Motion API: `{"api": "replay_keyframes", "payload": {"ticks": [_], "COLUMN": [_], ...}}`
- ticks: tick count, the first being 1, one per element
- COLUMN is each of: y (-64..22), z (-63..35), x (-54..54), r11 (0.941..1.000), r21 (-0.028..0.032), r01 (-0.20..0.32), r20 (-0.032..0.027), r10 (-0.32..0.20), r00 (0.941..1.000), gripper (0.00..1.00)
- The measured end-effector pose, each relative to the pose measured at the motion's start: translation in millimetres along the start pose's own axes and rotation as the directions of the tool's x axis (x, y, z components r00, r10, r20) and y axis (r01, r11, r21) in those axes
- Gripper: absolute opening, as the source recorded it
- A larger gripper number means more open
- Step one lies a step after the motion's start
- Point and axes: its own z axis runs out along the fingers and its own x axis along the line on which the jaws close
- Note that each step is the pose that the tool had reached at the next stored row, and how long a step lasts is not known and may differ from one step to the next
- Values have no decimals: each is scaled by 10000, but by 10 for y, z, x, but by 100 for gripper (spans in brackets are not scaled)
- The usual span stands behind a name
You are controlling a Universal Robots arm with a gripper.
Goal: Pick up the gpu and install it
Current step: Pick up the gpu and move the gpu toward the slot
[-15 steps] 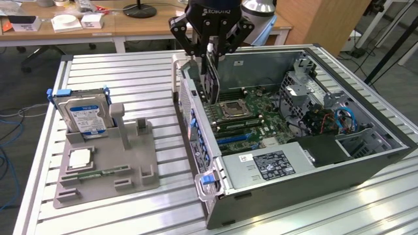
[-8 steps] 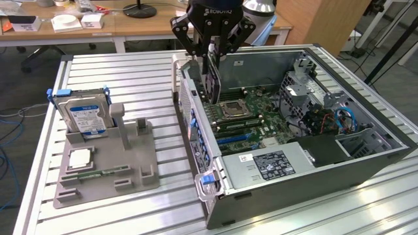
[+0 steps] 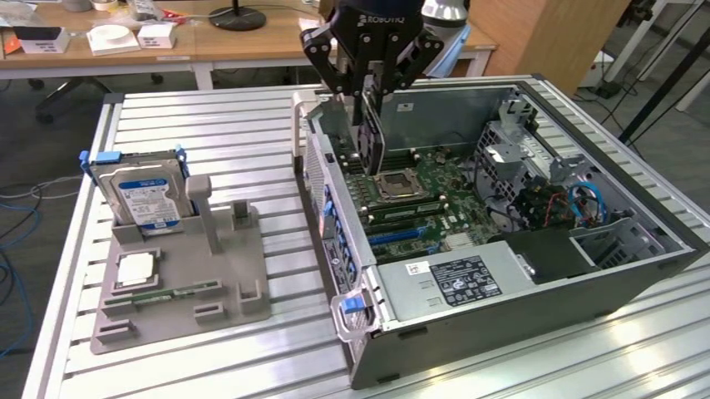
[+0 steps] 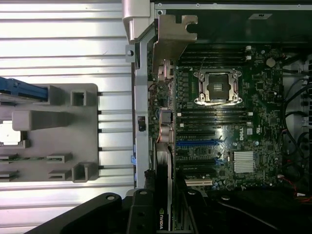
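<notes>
The exterior camera stands off the surface, high and at a slant, looking down across it towards desks behind. From there it takes in the whole open computer case on the exterior view's right and the grey holder on the exterior view's left. The wrist camera sits above the pincer and looks straight down, close over the case, with the gpu edge-on in its foreground. Both views share the motherboard with its processor socket, the case wall facing the holder, part of the holder, and the slatted surface between them.
</notes>
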Motion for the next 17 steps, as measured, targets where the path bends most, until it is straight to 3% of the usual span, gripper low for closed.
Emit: {"api": "replay_keyframes", "payload": {"ticks": [17], "y": [2], "z": [1], "x": [-35], "r11": [10000], "r21": [0], "r01": [0], "r20": [0], "r10": [0], "r00": [10000], "gripper": [26]}}
